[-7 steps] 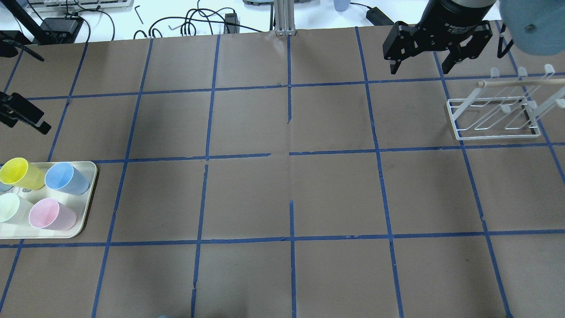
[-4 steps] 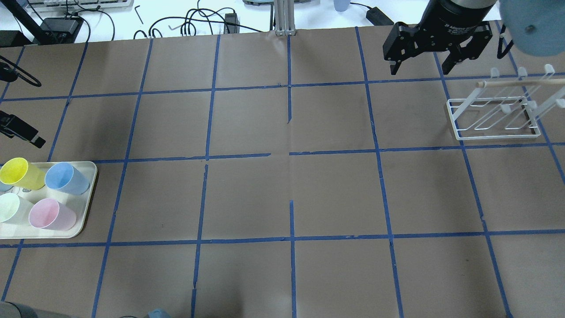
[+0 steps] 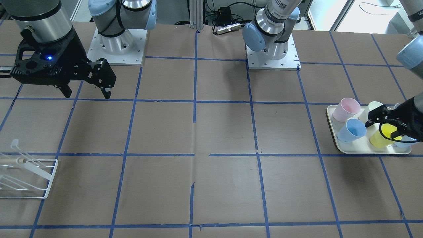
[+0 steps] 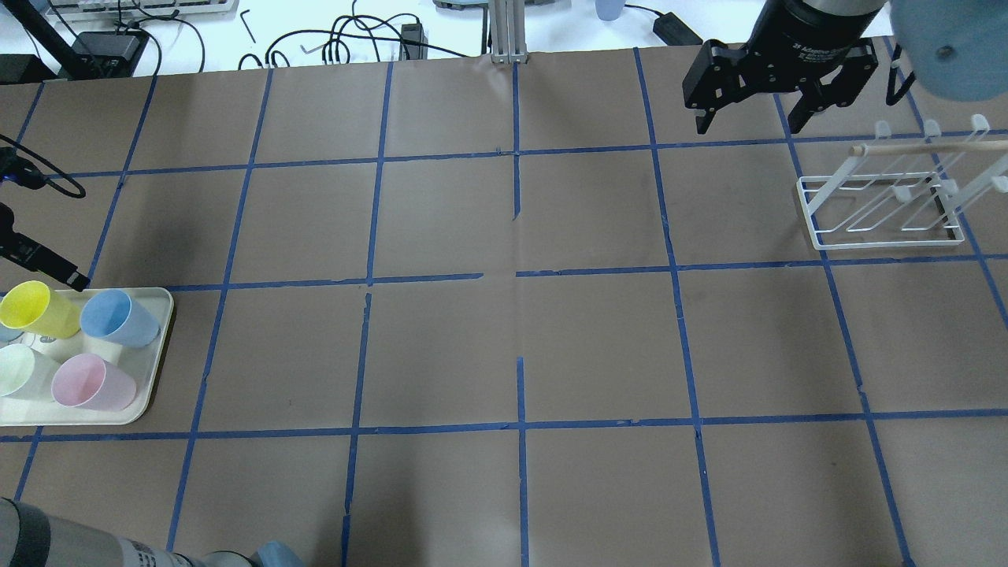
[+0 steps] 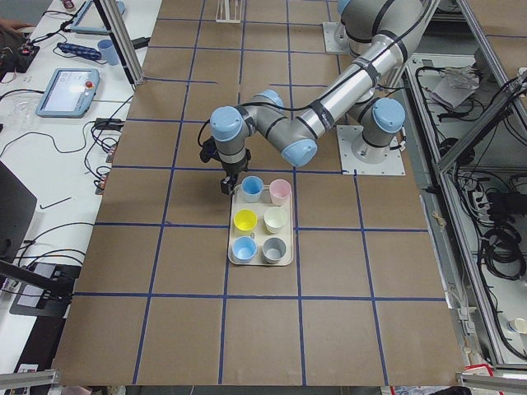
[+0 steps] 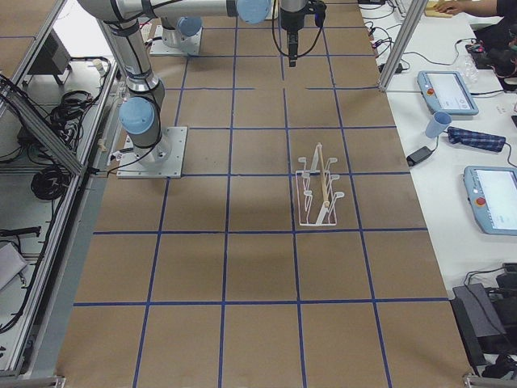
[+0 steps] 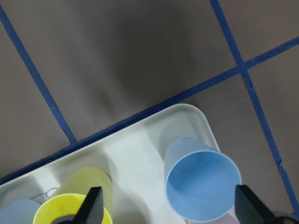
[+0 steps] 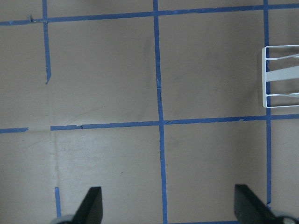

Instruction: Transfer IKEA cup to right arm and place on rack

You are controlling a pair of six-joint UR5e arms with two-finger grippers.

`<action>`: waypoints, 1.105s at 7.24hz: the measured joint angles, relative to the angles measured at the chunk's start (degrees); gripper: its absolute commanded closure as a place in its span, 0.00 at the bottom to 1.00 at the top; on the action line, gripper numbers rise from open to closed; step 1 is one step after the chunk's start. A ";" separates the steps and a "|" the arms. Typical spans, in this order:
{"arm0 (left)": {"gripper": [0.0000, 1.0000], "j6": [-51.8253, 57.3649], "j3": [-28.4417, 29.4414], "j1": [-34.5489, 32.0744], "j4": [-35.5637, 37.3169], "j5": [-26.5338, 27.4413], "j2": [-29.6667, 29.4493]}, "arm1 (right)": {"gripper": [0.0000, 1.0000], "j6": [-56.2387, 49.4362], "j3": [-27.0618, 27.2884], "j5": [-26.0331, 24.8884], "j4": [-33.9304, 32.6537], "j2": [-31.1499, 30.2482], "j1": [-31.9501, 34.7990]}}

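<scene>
Brown paper table (image 4: 504, 354) with a blue tape grid, both arms up over it.

The left arm (image 5: 346, 86) rises from its base, folds at the elbow and reaches out to the table's left edge, with its wrist pointing straight down over the tray. The right arm (image 3: 36, 19) hangs high over the right half of the table. Its wrist is down too, and there's a blue light on its black mount.

The rack (image 4: 890, 244) sits by the right edge, toward the far right corner. The tray (image 4: 160, 358) lies against the left edge, about halfway along it, with six cups standing mouth-up in two rows.

The right gripper (image 4: 748, 122) has its jaws spread wide and is empty. The left gripper (image 7: 170, 207) is spread wide as well, hovering above the tray. One finger is over the yellow cup (image 7: 88, 184) and the other is just past the far side of the blue cup (image 7: 203, 186).

That blue cup is upright in the tray corner nearest the table's middle and far edge, next to the pink cup (image 4: 90, 382). A second blue cup (image 5: 244, 248) stands at the tray's other end.

Hard-to-see bits:
- The overhead view shows only parts of the left arm and gripper and clips the tray's outer side.
- The front and right wrist views only catch part of the rack.
- I can't tell how high the left tips sit above the rims.
</scene>
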 measured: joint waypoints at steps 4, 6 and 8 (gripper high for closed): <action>0.00 1.19 -3.00 0.03 2.66 -0.02 -0.76 | 0.00 0.01 0.28 0.02 -0.03 -0.21 -0.07; 0.06 1.85 -5.46 0.07 6.18 0.06 -0.81 | 0.00 0.02 0.28 0.02 -0.04 -0.24 -0.08; 0.15 1.81 -6.86 0.14 7.10 0.09 -0.71 | 0.00 0.02 0.32 0.02 -0.02 -0.24 -0.08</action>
